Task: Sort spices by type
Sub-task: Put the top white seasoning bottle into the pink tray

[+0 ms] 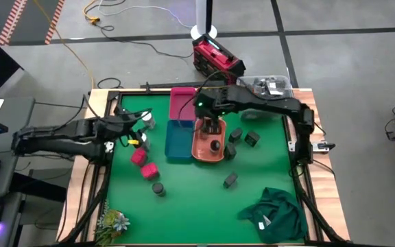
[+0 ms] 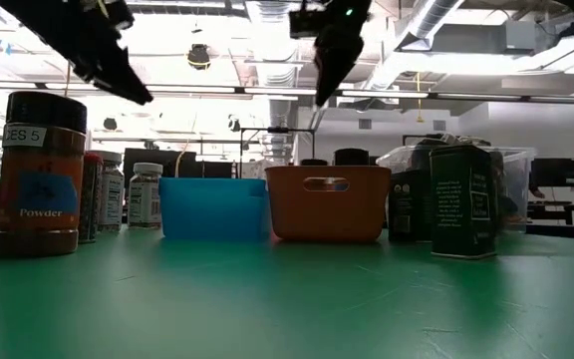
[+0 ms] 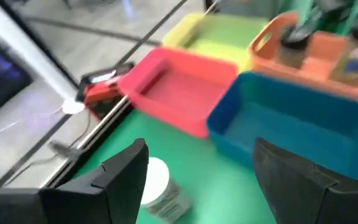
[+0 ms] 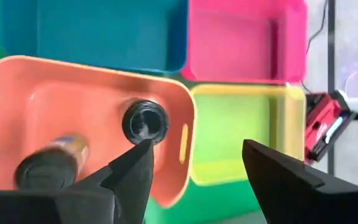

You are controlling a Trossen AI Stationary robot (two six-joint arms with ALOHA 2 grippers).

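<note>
- The right gripper [image 4: 194, 165] is held above the orange bin [image 1: 199, 149], its fingers spread wide with nothing between them; it is judged that a jar has just been dropped off or that the claw is being lined up over the bin.
- Directly beneath that claw, two dark round jars [image 4: 145, 121] are seen inside the orange bin, one upright with its black cap facing up, the other lying blurred nearer the wrist; dark-capped jars appear to be collected here as one type.
- Just beyond the claw, the yellow-green bin [image 4: 235, 134], pink bin [image 4: 241, 43] and blue bin [image 4: 92, 34] are set edge to edge with the orange one, and all three are seen without contents.
- The left gripper [image 3: 197, 180] is held released and empty over the green mat, with a white-capped jar [image 3: 157, 183] lying just under and between its fingers; a pick of that jar is judged to be prepared.
- Ahead of the left claw, the blue and pink bins are met first, so a carried jar would have to be lifted over their walls.
- Farther out, pink-red blocks [image 1: 143, 165], dark tins [image 1: 242, 136] and a lone dark jar [image 1: 158, 189] are left unsorted on the mat.
- A green cloth [image 1: 276, 209] is lying at the table's near corner, well apart from both claws.
</note>
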